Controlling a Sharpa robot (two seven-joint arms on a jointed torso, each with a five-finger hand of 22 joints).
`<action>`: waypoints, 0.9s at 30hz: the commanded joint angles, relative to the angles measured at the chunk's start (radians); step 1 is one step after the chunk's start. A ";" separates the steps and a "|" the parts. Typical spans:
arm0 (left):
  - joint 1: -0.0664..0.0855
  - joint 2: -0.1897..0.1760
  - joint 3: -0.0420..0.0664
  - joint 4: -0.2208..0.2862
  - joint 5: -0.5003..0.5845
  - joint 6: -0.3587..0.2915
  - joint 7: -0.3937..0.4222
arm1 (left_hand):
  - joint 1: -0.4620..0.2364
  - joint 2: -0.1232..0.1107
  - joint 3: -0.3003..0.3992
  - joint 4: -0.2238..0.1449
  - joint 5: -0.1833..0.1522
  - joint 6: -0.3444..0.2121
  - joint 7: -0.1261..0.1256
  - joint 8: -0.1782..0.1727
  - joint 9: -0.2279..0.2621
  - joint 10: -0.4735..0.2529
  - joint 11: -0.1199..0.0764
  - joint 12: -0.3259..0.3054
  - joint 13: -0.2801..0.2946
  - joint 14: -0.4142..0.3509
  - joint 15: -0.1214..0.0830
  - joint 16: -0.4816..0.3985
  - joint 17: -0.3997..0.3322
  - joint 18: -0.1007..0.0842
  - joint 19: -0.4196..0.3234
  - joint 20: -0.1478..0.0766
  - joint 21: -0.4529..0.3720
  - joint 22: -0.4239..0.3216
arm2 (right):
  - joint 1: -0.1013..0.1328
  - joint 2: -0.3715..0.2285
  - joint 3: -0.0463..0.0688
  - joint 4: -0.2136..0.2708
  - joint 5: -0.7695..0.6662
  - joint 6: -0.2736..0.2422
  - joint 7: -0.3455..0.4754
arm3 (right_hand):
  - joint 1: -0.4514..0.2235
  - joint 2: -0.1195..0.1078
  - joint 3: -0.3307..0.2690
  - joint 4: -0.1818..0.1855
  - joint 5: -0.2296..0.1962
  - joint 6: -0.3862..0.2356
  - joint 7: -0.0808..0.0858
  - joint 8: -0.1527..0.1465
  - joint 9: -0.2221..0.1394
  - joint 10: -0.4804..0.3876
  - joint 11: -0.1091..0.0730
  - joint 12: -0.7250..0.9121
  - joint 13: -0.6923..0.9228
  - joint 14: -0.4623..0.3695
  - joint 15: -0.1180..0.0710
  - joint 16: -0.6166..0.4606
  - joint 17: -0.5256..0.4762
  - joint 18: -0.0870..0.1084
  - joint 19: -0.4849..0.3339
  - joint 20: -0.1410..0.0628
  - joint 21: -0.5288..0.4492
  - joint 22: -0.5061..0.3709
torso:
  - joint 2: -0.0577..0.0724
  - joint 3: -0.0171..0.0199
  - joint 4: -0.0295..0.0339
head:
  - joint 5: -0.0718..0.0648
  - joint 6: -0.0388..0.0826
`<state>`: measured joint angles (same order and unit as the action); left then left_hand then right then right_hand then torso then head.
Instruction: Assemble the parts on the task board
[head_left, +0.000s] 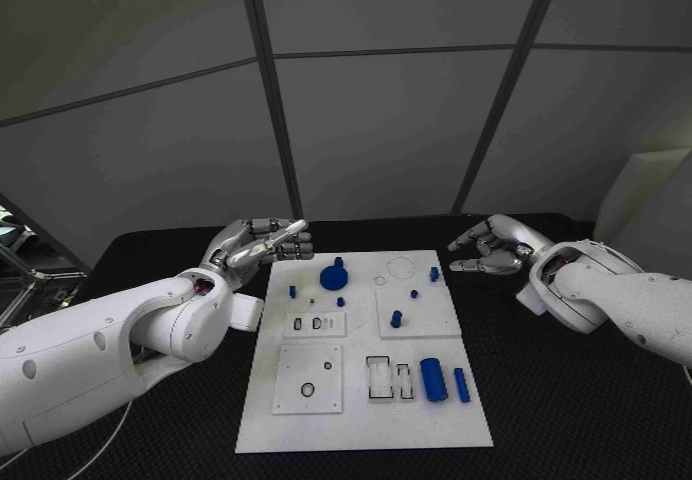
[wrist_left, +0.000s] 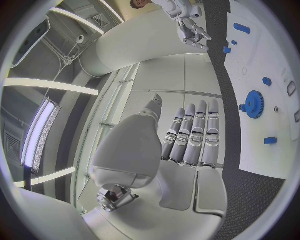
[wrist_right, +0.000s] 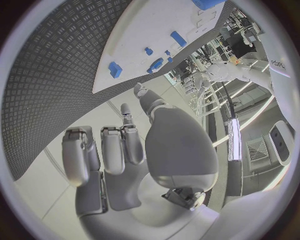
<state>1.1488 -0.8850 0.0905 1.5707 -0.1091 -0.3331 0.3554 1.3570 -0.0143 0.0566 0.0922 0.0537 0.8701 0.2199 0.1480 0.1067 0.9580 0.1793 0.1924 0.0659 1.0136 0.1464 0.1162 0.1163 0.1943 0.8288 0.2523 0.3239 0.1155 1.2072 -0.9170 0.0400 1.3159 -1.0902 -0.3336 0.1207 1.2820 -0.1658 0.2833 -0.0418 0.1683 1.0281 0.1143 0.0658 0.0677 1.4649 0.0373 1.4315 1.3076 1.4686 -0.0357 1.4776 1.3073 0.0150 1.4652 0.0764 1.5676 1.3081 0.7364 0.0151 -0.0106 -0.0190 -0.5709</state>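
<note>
Both hands empty, left hand (head_left: 260, 243) and right hand (head_left: 490, 247) flanking task board (head_left: 361, 420) far corners, fingers loosely apart, right hand poised to reach small blue piece at board's far right edge.

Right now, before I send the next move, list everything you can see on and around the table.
Task board: one, white, middle of the black table.
Gear: one, blue, far part of the board, left of centre.
Large cylinder: one, blue, lying on the board's near right part.
Slim bar: one, blue, lying right of the large cylinder.
Short peg: one, blue, upright near the board's centre.
Small pieces: several, blue, scattered over the far half.
Table: one, black, textured.
Left hand: silver, holding nothing, beyond the board's far left corner.
Right hand: silver, fingers curled, holding nothing, beyond the far right corner.
</note>
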 joint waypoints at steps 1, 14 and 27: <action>0.000 0.002 0.001 -0.003 -0.003 0.017 0.003 | 0.006 0.007 0.001 -0.009 -0.002 0.005 0.001 -0.007 -0.001 0.003 -0.001 -0.004 0.001 0.008 0.000 -0.006 0.001 -0.012 0.002 0.001 -0.007 -0.001 | -0.004 0.012 0.001 -0.015 -0.010 0.019 0.026 | 0.007 -0.003 -0.002 -0.005 -0.005 -0.010 0.001 -0.005 -0.002 0.006 -0.005 -0.006 0.098 0.057 -0.005 -0.005 0.069 -0.015 0.106 -0.005 0.003 0.263 | 0.000 -0.0008 0.0019 | -0.002 -0.004; -0.003 0.007 0.001 -0.010 -0.003 0.019 0.004 | 0.006 0.007 0.001 -0.009 -0.002 0.005 0.001 -0.007 -0.001 0.003 -0.001 -0.004 0.001 0.008 0.000 -0.006 0.001 -0.012 0.002 0.001 -0.007 -0.001 | -0.026 0.082 0.001 -0.102 -0.031 0.010 -0.002 | -0.005 -0.004 -0.018 -0.004 -0.009 -0.070 0.011 -0.006 -0.004 0.003 0.004 -0.011 0.093 0.059 0.001 -0.006 0.071 -0.015 0.106 0.001 0.003 0.263 | 0.000 -0.0039 0.0036 | -0.002 -0.010; -0.003 0.007 0.001 -0.012 -0.003 0.019 0.003 | 0.006 0.007 0.001 -0.009 -0.002 0.005 0.001 -0.007 -0.001 0.003 -0.001 -0.004 0.001 0.008 0.000 -0.006 0.001 -0.012 0.002 0.001 -0.007 -0.001 | -0.028 0.124 0.001 -0.140 -0.046 0.049 -0.020 | -0.009 0.010 -0.017 0.000 -0.009 -0.056 0.009 0.003 0.001 0.008 0.002 -0.004 0.100 0.061 0.002 -0.003 0.077 -0.015 0.106 0.002 0.003 0.263 | 0.000 -0.0043 0.0023 | 0.000 -0.012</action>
<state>1.1447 -0.8785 0.0903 1.5584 -0.1092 -0.3257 0.3554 1.3570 -0.0143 0.0594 0.0895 0.0537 0.8702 0.2198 0.1448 0.1068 0.9581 0.1792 0.1925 0.0660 1.0136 0.1465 0.1162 0.1164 0.1943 0.8288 0.2523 0.3239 0.1157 1.1783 -0.7951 0.0405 1.1779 -1.1216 -0.3097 0.1078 1.2772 -0.1610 0.2691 -0.0441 0.1636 0.9647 0.1258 0.0658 0.0672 1.4649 0.0374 1.4209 1.3076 1.4686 -0.0357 1.4732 1.3081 0.0151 1.4652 0.0764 1.5676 1.3078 0.7361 0.0106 -0.0076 -0.0179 -0.5829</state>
